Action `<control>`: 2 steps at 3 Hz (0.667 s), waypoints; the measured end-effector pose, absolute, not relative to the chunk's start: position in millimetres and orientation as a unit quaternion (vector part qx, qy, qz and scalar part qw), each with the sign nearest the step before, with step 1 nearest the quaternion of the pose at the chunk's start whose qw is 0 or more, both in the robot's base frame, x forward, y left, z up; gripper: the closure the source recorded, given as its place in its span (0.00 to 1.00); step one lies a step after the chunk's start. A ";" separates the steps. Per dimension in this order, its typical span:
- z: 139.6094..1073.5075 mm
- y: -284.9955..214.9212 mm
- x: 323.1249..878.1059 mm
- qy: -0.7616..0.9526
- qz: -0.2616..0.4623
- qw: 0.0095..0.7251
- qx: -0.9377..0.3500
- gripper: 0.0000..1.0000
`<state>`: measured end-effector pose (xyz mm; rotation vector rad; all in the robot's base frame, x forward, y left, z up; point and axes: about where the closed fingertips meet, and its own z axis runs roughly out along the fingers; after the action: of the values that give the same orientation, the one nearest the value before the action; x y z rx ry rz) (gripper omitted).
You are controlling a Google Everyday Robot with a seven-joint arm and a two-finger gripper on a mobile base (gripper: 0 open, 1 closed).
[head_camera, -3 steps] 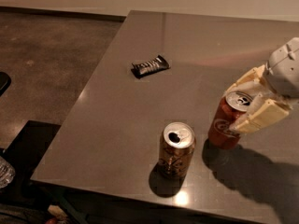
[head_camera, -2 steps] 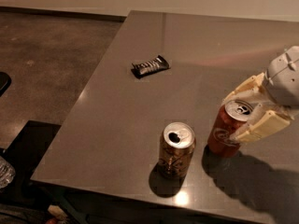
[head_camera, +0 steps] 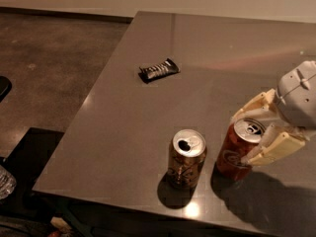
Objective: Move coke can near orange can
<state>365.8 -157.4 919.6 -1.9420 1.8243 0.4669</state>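
Note:
The coke can (head_camera: 234,154), red with white script and a silver top, stands upright on the grey table (head_camera: 148,132) near its front edge. The orange can (head_camera: 185,159), brownish-orange with dark markings and an open top, stands just left of it, a small gap between them. My gripper (head_camera: 240,140) comes in from the right; its cream fingers (head_camera: 271,149) sit on either side of the coke can's upper part and are opening.
A dark snack-bar wrapper (head_camera: 158,70) lies on the table further back and to the left. The table's left and front edges drop to a dark floor. A clear bottle (head_camera: 5,181) shows at the lower left, off the table.
My gripper has carried the coke can a little toward the front edge of the table, and it now stands level with the orange can. The orange can and the wrapper have not moved.

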 end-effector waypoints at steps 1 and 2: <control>915.3 -154.5 360.0 0.652 0.170 0.216 -0.707 0.36; 915.9 -153.4 360.8 0.652 0.167 0.217 -0.707 0.13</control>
<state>360.8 -153.4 915.9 -1.9582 1.8056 0.4634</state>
